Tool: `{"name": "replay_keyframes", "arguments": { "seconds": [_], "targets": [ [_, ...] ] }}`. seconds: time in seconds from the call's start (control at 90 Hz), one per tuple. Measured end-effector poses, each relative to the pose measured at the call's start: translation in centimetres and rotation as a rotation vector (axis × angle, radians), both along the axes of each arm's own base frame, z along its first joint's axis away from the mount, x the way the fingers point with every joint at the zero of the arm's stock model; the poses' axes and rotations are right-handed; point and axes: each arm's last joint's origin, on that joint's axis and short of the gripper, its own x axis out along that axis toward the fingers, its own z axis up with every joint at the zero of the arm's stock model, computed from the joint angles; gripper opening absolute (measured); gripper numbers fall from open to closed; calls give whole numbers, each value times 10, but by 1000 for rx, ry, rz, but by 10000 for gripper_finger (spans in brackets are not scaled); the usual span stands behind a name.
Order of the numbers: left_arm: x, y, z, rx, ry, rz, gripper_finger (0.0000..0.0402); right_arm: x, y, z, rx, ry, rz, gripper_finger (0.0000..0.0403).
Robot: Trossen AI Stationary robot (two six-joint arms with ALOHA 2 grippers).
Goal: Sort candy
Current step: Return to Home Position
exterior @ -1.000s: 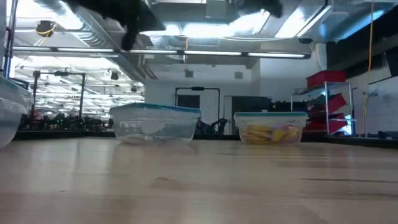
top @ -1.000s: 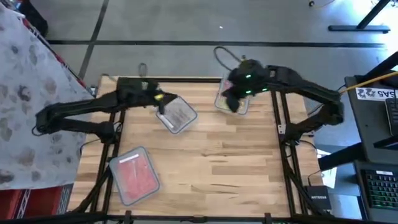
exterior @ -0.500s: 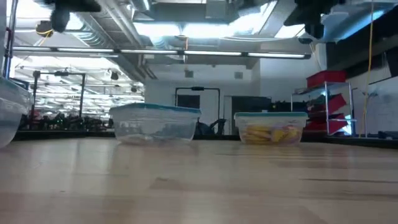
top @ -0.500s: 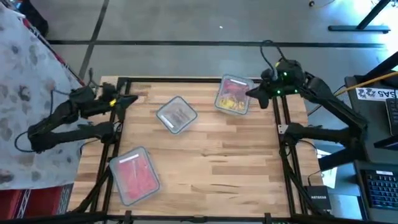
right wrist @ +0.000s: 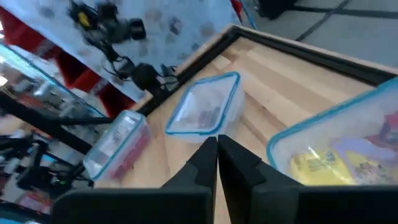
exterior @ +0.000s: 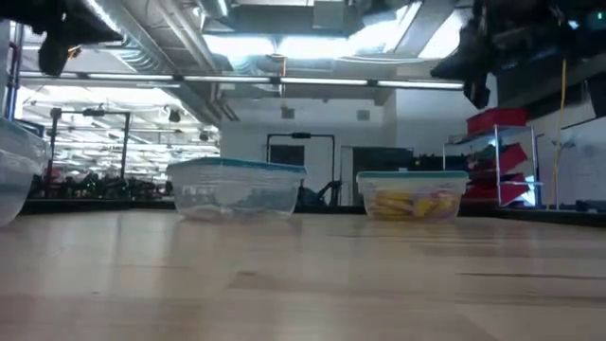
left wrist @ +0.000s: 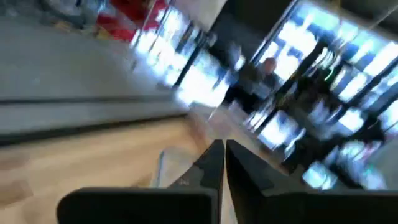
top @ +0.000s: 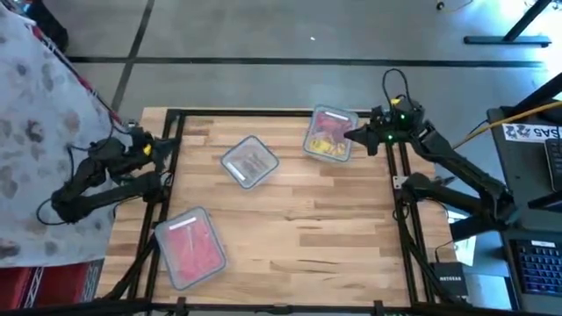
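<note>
I find the left gripper (left wrist: 224,149) at the left edge of the table (top: 290,219), fingers pressed together on nothing. The right gripper (right wrist: 217,144) hangs at the far right corner, likewise closed and empty. All candy sits inside three clear containers (top: 264,167): red candy (top: 190,249) near left, silvery candy (top: 249,162) far centre, and yellow candy (top: 327,145) just beside the right gripper.

A light wooden plank bench (top: 299,219) in a black metal frame is carrying three clear rectangular plastic containers with rounded corners, all standing well apart. The red-filled container (top: 189,248) is sitting by the left corner nearest the low camera. The silvery-filled container (top: 249,162) is lying turned at an angle, left of centre. The yellow-and-pink-filled container (top: 329,134) is resting at the far edge.
</note>
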Motion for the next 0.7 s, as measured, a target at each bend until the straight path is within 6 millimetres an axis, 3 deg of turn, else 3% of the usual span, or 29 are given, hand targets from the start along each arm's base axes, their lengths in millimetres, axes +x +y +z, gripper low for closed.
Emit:
{"name": "replay_keyframes", "arguments": {
  "seconds": [0.1,0.267,0.422,0.7],
  "targets": [
    [6,1,-3,16,-16,-35,0,-3,-6,-11,0,-60,6,0],
    [18,4,-24,-27,11,-80,0,-10,-11,-21,-39,-129,27,0],
    [38,10,-41,16,-74,-128,0,-15,-13,-30,-78,-158,44,0],
    [63,21,-94,36,-147,-106,0,-27,-13,-68,-23,-179,-25,0]
  ]
}}
